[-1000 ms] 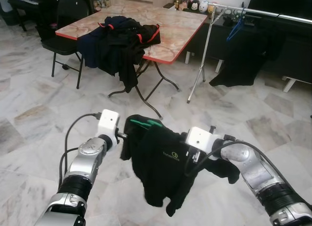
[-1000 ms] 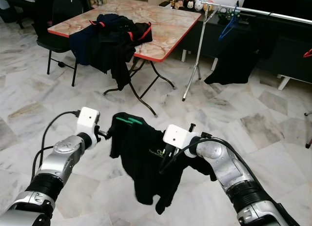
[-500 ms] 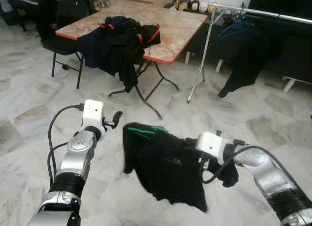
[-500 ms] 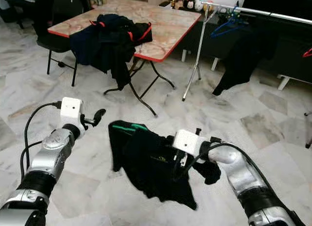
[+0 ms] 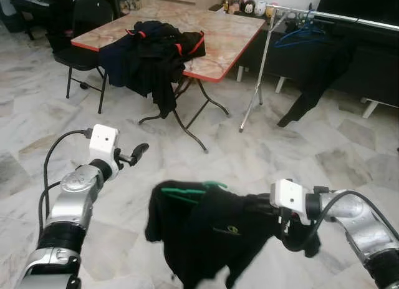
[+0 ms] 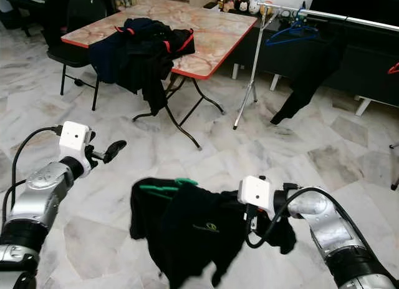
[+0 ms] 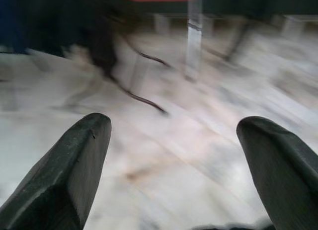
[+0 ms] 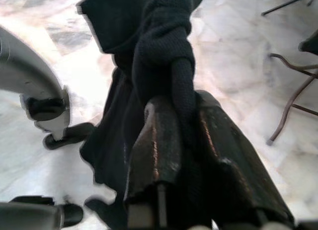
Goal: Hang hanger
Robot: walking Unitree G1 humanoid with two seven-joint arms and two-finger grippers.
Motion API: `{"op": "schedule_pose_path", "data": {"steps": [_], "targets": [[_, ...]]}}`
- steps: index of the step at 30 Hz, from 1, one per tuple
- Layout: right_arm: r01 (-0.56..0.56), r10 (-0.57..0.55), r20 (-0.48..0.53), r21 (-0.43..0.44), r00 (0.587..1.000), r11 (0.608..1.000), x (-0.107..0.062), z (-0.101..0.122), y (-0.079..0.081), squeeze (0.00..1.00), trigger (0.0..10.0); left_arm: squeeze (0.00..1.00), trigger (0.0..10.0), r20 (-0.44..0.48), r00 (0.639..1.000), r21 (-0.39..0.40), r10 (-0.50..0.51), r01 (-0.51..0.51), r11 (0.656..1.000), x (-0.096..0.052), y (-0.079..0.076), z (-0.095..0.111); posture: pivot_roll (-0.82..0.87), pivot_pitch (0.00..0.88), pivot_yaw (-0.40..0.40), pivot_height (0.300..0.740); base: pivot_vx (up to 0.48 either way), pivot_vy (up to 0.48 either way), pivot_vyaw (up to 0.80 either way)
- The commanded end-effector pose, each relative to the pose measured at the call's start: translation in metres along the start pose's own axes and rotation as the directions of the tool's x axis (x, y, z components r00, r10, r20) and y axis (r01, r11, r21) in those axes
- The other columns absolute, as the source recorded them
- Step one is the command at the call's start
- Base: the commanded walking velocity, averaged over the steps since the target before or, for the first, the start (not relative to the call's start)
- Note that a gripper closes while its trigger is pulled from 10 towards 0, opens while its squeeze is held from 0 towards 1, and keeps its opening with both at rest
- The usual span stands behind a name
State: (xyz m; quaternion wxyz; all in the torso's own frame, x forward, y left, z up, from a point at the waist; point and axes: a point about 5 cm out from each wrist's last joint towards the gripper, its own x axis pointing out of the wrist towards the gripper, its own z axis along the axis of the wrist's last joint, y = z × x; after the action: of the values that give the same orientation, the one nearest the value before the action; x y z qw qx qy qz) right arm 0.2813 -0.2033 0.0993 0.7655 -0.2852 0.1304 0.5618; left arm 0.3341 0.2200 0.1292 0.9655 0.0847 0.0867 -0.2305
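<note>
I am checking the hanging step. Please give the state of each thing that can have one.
left gripper: open, holding nothing.
right gripper: shut on the black shirt.
black shirt: on the green hanger, hanging in the air.
clothes rack: standing, one dark garment hung.

1. My left wrist view is motion-blurred; past the table legs [image 7: 144, 93] I cannot make out detail.
2. The black shirt [image 5: 212, 236] hides most of the green hanger [image 5: 187, 190] and runs off the bottom edge.
3. The right gripper [image 8: 184, 155] has its fingertips buried in that shirt.
</note>
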Motion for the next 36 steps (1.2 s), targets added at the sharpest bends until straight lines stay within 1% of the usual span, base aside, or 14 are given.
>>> {"op": "schedule_pose_path", "data": {"steps": [1,2,3,6,10,11,12,14,18,19,24,26,29,36], "targets": [[-0.003,0.003,0.043,-0.013,0.999,1.000,-0.003,0.007,-0.003,0.00,10.0,0.00,10.0,-0.091,0.984,-0.007,-0.153,0.153,0.988,-0.006,-0.011,-0.012,-0.12,0.000,0.001,0.740,0.000,0.000,0.00],[-0.007,0.008,0.047,-0.015,0.999,1.000,-0.003,0.008,-0.003,0.00,10.0,0.00,10.0,-0.131,0.970,-0.012,-0.204,0.205,0.979,-0.010,-0.013,-0.019,-0.12,0.000,0.001,0.740,0.000,0.000,0.00],[-0.016,0.017,0.055,-0.019,0.998,1.000,-0.003,0.009,-0.004,0.00,10.0,0.00,10.0,-0.210,0.932,-0.016,-0.297,0.301,0.954,-0.020,-0.019,-0.033,-0.13,0.000,0.002,0.740,0.000,0.000,0.00],[-0.023,0.024,0.058,-0.022,0.998,0.999,-0.004,0.011,-0.005,0.00,10.0,0.00,10.0,-0.248,0.894,-0.062,-0.374,0.371,0.927,-0.031,-0.023,-0.043,-0.13,0.000,0.003,0.740,0.000,0.000,0.00],[-0.036,0.038,0.056,-0.033,0.998,0.999,-0.004,0.012,-0.005,0.00,10.0,0.00,10.0,-0.229,0.884,-0.124,-0.408,0.389,0.913,-0.036,-0.024,-0.045,-0.12,0.000,0.001,0.740,0.000,0.000,0.00],[-0.036,0.038,0.056,-0.033,0.998,0.999,-0.004,0.012,-0.005,0.00,10.0,0.00,10.0,-0.229,0.884,-0.124,-0.408,0.389,0.913,-0.036,-0.024,-0.045,-0.12,0.000,0.001,0.740,0.000,0.000,0.00],[-0.044,0.047,0.058,-0.038,0.997,0.998,-0.004,0.012,-0.005,0.00,10.0,0.00,10.0,-0.240,0.864,-0.139,-0.443,0.421,0.896,-0.040,-0.027,-0.048,-0.12,0.000,-0.001,0.740,0.000,0.000,0.00],[-0.053,0.055,0.062,-0.042,0.997,0.998,-0.005,0.013,-0.004,0.00,10.0,0.00,10.0,-0.246,0.863,-0.141,-0.441,0.419,0.897,-0.040,-0.029,-0.050,-0.13,0.000,-0.003,0.740,0.000,0.000,0.00],[-0.087,0.090,0.067,-0.051,0.994,0.995,-0.006,0.016,-0.004,0.00,10.0,0.00,10.0,-0.241,0.850,-0.135,-0.468,0.448,0.884,-0.039,-0.033,-0.050,-0.13,0.000,-0.003,0.740,0.000,0.000,0.00],[-0.094,0.098,0.067,-0.054,0.993,0.994,-0.008,0.017,-0.005,0.00,10.0,0.00,10.0,-0.251,0.833,-0.129,-0.493,0.476,0.870,-0.040,-0.035,-0.051,-0.13,0.000,-0.004,0.740,0.000,0.000,0.00],[-0.109,0.113,0.066,-0.061,0.991,0.992,-0.010,0.018,-0.006,0.00,10.0,0.00,10.0,-0.324,0.820,-0.074,-0.472,0.476,0.877,-0.041,-0.034,-0.059,-0.13,0.000,-0.005,0.740,0.000,0.000,0.00],[-0.113,0.117,0.066,-0.066,0.991,0.991,-0.010,0.019,-0.007,0.00,10.0,0.00,10.0,-0.349,0.796,-0.067,-0.495,0.506,0.860,-0.043,-0.037,-0.061,-0.13,0.000,-0.005,0.740,0.000,0.000,0.00],[-0.116,0.121,0.067,-0.070,0.990,0.991,-0.010,0.020,-0.008,0.00,10.0,0.00,10.0,-0.350,0.795,-0.059,-0.496,0.509,0.859,-0.042,-0.038,-0.061,-0.13,0.000,-0.006,0.740,0.000,0.000,0.00],[-0.124,0.129,0.072,-0.079,0.989,0.989,-0.010,0.022,-0.008,0.00,10.0,0.00,10.0,-0.310,0.818,-0.023,-0.484,0.503,0.864,-0.034,-0.044,-0.058,-0.13,0.000,-0.007,0.740,0.000,0.000,0.00]]}}
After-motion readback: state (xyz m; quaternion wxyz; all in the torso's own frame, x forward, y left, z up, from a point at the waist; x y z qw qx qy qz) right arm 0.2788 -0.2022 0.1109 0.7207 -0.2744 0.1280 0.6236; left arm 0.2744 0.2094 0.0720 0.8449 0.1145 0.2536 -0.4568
